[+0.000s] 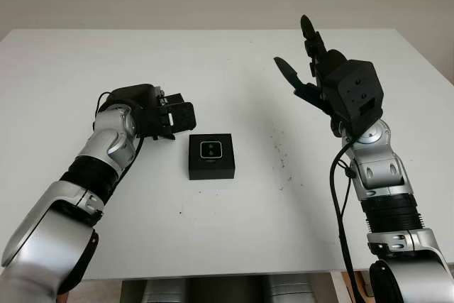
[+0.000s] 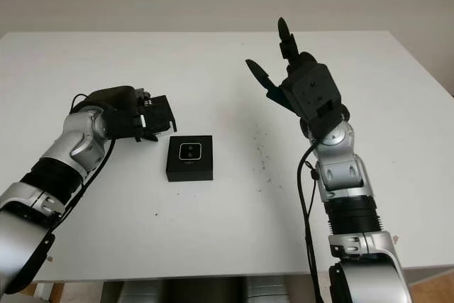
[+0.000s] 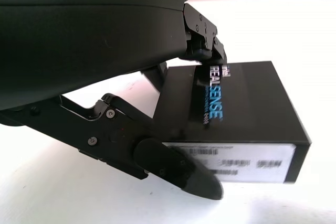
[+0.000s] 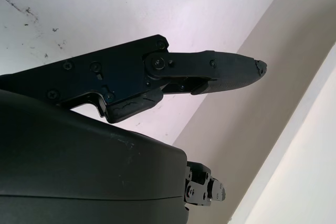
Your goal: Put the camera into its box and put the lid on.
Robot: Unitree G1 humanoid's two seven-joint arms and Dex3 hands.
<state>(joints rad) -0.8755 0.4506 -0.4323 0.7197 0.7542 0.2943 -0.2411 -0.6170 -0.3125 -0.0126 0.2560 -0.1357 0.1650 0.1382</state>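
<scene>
Cardboard and light, the lid (image 3: 231, 114) sat between the left hand's closing fingers just beside the box (image 1: 211, 157), where the camera (image 1: 212, 150) already lay. Stiff edges suited that side grip. The right hand (image 1: 319, 69) hung open above the table (image 1: 234, 62).

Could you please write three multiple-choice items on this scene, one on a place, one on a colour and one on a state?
1. Where is the box with the camera in it?
A. on the table, near its middle
B. in the right hand
C. at the table's far edge

2. What colour is the lid?
A. white
B. black
C. red

3. What is the left hand doing?
A. closing on nothing
B. closing on the lid
C. pressing the camera

Answers:
1 A, the box sits between the arms.
2 B, its faces are black.
3 B, its fingers are closing on the lid, while the right hand is raised and open.
</scene>
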